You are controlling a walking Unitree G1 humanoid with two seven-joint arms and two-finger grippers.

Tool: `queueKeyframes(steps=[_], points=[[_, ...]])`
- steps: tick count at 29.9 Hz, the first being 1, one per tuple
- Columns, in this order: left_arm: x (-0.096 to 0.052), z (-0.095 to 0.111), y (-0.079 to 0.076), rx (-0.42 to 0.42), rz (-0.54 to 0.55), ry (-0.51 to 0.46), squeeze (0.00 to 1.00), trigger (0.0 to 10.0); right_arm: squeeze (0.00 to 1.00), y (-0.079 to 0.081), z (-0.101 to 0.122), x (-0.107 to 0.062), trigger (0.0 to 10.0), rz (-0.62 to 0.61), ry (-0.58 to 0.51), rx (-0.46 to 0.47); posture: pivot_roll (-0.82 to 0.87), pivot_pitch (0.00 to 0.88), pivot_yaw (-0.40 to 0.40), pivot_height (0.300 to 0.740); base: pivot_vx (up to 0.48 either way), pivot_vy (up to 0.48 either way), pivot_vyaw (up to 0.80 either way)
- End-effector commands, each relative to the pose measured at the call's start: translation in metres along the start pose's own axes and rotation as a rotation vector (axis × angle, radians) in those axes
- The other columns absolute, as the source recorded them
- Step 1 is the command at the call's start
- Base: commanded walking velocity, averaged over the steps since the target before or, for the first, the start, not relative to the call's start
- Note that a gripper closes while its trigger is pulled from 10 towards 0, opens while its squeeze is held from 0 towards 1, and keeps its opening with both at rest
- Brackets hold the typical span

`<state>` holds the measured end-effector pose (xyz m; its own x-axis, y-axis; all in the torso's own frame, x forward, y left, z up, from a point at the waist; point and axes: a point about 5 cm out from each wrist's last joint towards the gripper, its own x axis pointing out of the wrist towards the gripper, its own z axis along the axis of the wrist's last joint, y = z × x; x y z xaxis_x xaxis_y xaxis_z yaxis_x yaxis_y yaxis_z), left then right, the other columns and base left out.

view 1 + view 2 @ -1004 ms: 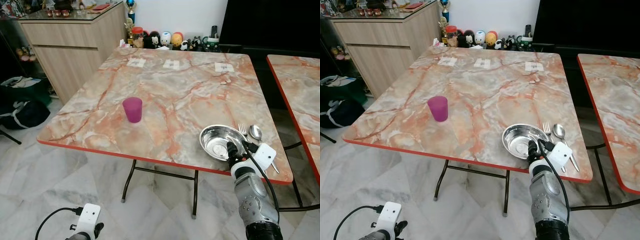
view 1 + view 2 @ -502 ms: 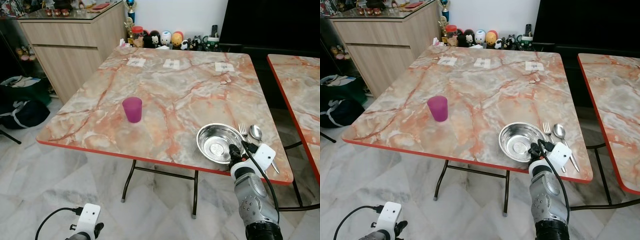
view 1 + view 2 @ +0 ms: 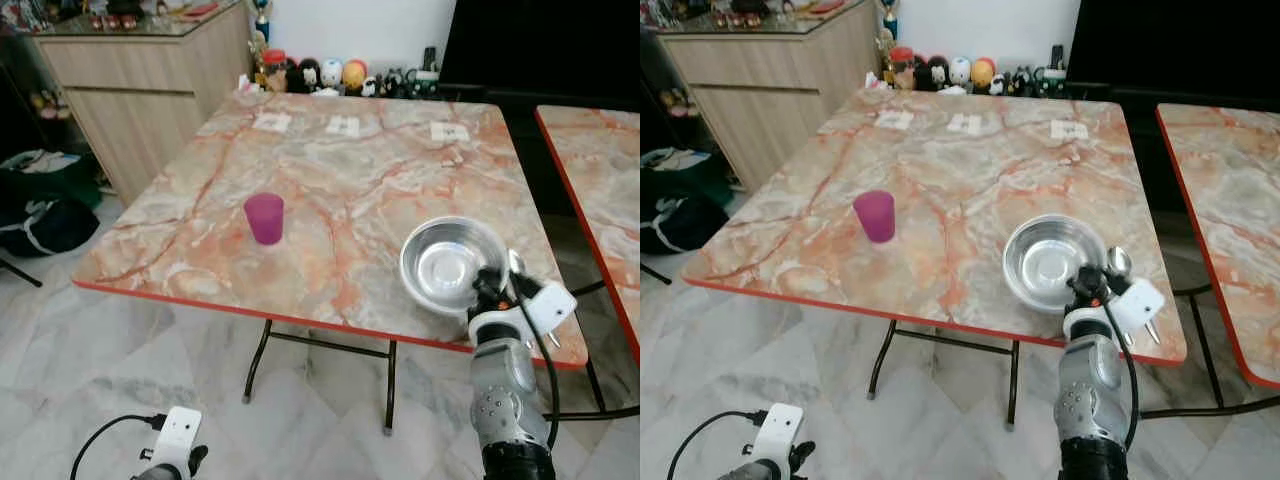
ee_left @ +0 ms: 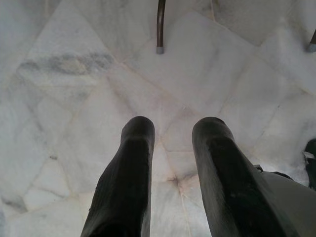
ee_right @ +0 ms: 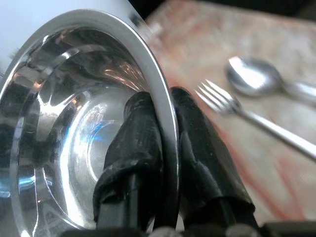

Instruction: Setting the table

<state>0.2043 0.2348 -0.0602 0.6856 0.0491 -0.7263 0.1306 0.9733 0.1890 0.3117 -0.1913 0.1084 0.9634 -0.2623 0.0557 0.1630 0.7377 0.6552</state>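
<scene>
Bowl [image 3: 452,262] of polished steel, tilted up off the near right part of the marble-patterned table [image 3: 330,190], its hollow facing the camera. The right gripper [image 5: 165,143] pinches the bowl's rim, one black finger inside the wall and one outside, pressed tight on the thin metal. That edge grip seems chosen because the bowl is too wide to span, and it lets the bowl hang tilted from one point.

Nearest of all, low by the pale marble floor [image 4: 74,74], the left gripper [image 4: 173,163] hangs idle with its two fingers spread apart and nothing between them.

Just behind the raised bowl, a fork [image 5: 237,109] and a spoon [image 5: 254,78] lie side by side on the table near its right edge (laid like the cutlery of a place setting, so the bowl probably belongs beside them).

Farther in, toward the left, a purple cup [image 3: 265,218] stands upright, well apart from the bowl. At the far edge sit three small white cards [image 3: 342,126] in a row, and beyond them a cluster of little figurines [image 3: 340,76].
</scene>
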Motion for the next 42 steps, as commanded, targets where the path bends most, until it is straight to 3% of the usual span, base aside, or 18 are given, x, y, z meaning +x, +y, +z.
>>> queueKeyframes(steps=[1, 5, 6, 7, 8, 10, 14, 38, 42], points=[[0.0, -0.002, -0.001, 0.022, -0.005, 0.015, 0.0, 10.0, 0.0, 0.004, 0.007, -0.003, 0.0, 0.03, -0.06, 0.048, 0.05, 0.0, 0.017, 0.74, 0.0, 0.0, 0.0], [0.0, -0.003, -0.002, 0.038, -0.002, 0.024, 0.0, 10.0, 0.0, 0.013, 0.012, -0.008, 0.0, 0.095, -0.117, 0.097, 0.04, 0.0, 0.018, 0.74, 0.0, 0.0, 0.0], [0.0, -0.003, -0.002, 0.038, -0.003, 0.025, 0.0, 10.0, 0.0, 0.015, 0.012, -0.009, 3.1, 0.106, -0.125, 0.097, 0.04, 0.0, 0.018, 0.74, 0.0, 0.0, 0.0], [0.0, -0.003, -0.002, 0.038, -0.003, 0.025, 0.0, 10.0, 0.0, 0.015, 0.012, -0.009, 3.1, 0.106, -0.125, 0.097, 0.04, 0.0, 0.018, 0.74, 0.0, 0.0, 0.0], [0.0, -0.003, -0.002, 0.04, -0.005, 0.027, 0.0, 10.0, 0.0, 0.014, 0.008, -0.01, 10.0, 0.098, -0.098, 0.062, 0.04, 0.0, 0.019, 0.74, 0.0, 0.0, 0.0], [0.0, -0.004, -0.003, 0.045, -0.009, 0.03, 0.0, 10.0, 0.0, 0.014, 0.005, -0.012, 10.0, 0.107, -0.091, 0.018, 0.03, 0.0, 0.018, 0.74, 0.0, 0.0, 0.0], [0.0, -0.005, -0.004, 0.052, -0.007, 0.032, 0.0, 10.0, 0.0, 0.013, 0.004, -0.015, 10.0, 0.11, -0.101, 0.029, 0.04, 0.0, 0.014, 0.74, 0.0, -0.075, 0.0], [-0.001, -0.008, -0.006, 0.041, -0.011, 0.043, 0.0, 10.0, 0.0, 0.001, 0.015, -0.006, 10.0, 0.032, -0.114, -0.022, 0.02, 0.0, 0.011, 0.74, 0.0, -0.472, 0.0], [-0.001, -0.008, -0.005, 0.041, -0.01, 0.045, 0.0, 10.0, 0.0, 0.002, 0.012, -0.004, 10.0, 0.028, -0.098, -0.018, 0.03, 0.0, 0.008, 0.74, 0.0, -0.472, -0.61]])
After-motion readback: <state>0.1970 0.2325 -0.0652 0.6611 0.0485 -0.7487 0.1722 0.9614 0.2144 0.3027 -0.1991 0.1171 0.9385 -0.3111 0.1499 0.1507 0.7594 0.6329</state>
